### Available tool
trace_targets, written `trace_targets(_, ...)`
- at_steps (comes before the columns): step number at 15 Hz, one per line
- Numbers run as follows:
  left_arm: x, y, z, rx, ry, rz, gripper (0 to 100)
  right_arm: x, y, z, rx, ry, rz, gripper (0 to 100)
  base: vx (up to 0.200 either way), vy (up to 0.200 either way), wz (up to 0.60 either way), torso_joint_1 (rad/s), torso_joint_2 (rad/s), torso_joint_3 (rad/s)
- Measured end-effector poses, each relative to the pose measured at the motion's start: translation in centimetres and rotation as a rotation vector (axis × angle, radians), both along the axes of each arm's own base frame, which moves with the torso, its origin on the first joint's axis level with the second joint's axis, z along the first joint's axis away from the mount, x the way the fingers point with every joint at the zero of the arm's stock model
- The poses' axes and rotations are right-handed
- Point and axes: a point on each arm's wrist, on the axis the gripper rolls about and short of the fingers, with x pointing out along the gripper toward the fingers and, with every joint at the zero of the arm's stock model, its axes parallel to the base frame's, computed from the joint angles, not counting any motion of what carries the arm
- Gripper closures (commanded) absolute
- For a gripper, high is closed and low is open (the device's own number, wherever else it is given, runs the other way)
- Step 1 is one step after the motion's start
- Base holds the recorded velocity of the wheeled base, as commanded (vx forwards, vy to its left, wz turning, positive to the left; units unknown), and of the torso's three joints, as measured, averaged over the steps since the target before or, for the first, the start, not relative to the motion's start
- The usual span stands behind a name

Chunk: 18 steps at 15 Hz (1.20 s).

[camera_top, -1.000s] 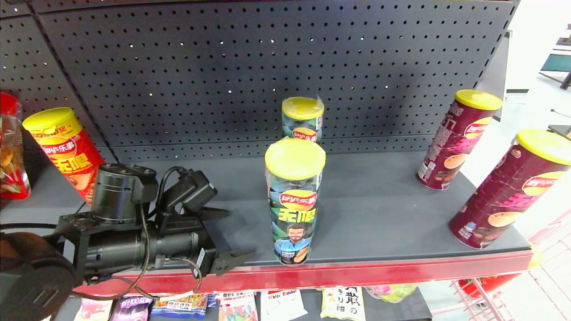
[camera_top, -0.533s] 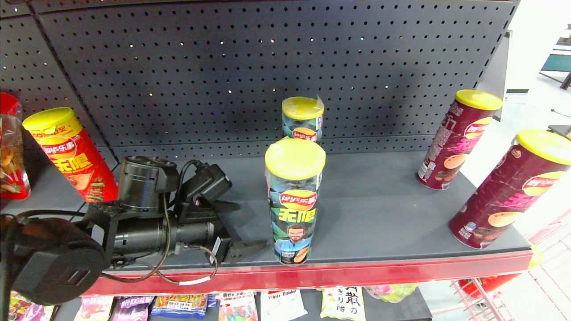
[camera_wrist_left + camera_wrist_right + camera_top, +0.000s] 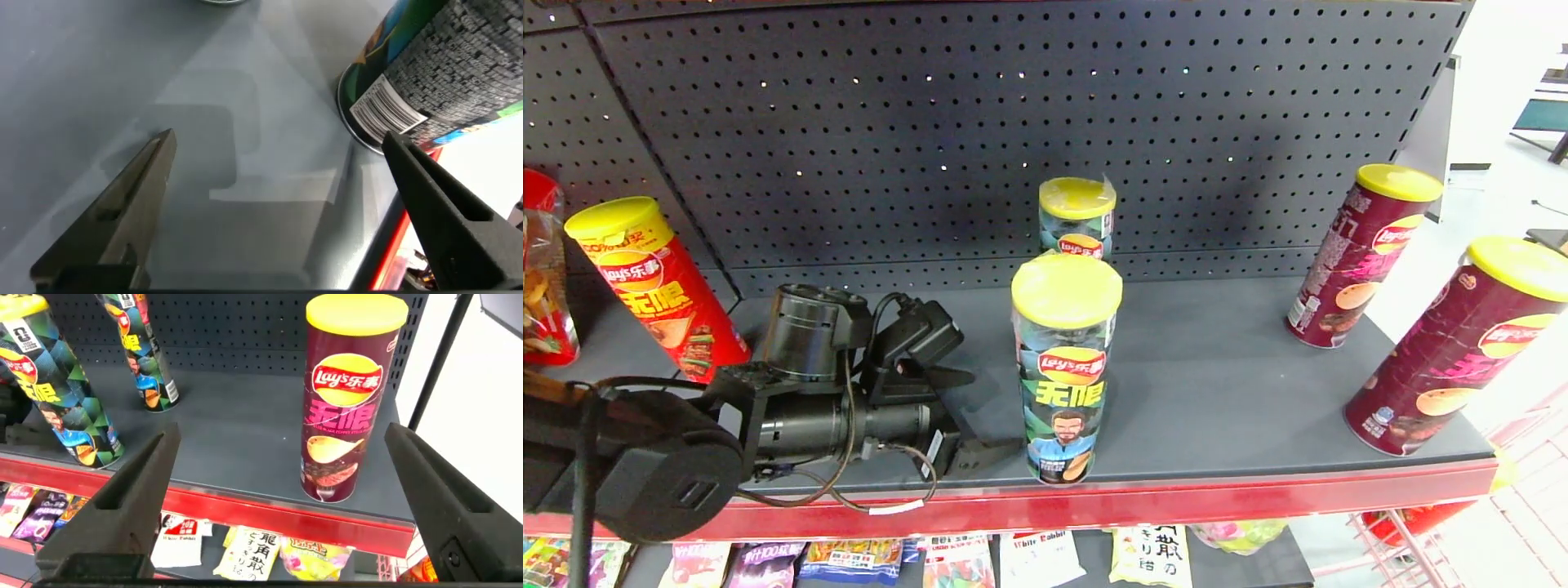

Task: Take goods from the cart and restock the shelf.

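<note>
Ok, left to right on the shelf (image 3: 1217, 384): the red can (image 3: 654, 286) stands near the left edge. Our left gripper (image 3: 996, 411) sits low over the front edge, jaws wide open and empty, with one fingertip just beside the front green can (image 3: 1064, 384) at mid-shelf. The rear green can (image 3: 1076, 216) is directly behind it, by the pegboard. The rear maroon can (image 3: 1360, 253) and front maroon can (image 3: 1454, 351) are at the right end. Our right gripper (image 3: 282, 433) is open and empty, out in front of the shelf.
</note>
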Motion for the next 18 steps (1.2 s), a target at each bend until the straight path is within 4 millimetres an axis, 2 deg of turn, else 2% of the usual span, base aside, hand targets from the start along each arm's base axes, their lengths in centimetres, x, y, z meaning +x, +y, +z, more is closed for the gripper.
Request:
trace_targets(9,0.0,-0.1,0.1,0.003,-0.008,0.01,0,0.1,0.0,-0.2,-0.002,0.008,-0.012,0,0.0,0.0,0.0,0.0,0.0,0.0)
trace_targets(12,-0.9,2.9,2.2,0.026,-0.091,0.183,0,0.9,-0.2,-0.8,-0.022,0.087,-0.177,0,0.0,0.0,0.0,0.0,0.0,0.0)
trace_targets(15,-5.1,7.8,4.9,0.037,-0.172,0.396,0,1.5,-0.2,-2.1,-0.07,0.198,-0.251,0,0.0,0.0,0.0,0.0,0.0,0.0)
trace_targets(18,-12.5,11.5,5.8,0.063,-0.133,0.557,0,1.4,-0.5,-2.7,-0.095,0.238,-0.343,0,0.0,0.0,0.0,0.0,0.0,0.0)
